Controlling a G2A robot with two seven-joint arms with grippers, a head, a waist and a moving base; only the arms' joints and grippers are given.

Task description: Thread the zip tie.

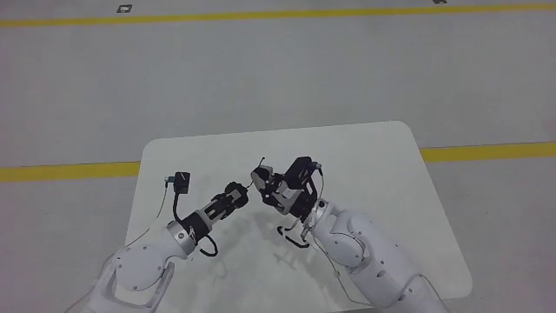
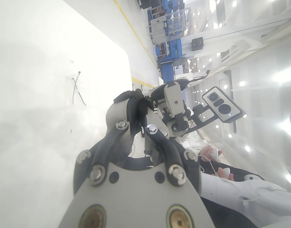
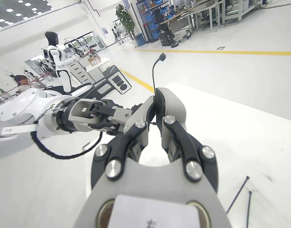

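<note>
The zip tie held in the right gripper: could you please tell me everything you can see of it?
The zip tie is a thin black plastic strap, clamped upright between the right gripper's shut fingers above the white table. Its free end rises, bending over to a small square head. The left gripper sits close beside; contact unclear.

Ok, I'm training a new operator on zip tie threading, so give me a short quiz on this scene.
1. True or false: the right gripper is shut on a zip tie.
2. How many spare ties lie on the table? A: one. B: two. C: four.
3. Fill in: the spare ties lie ____ over each other.

Key: 1 true; 2 B; 3 crossed.
</note>
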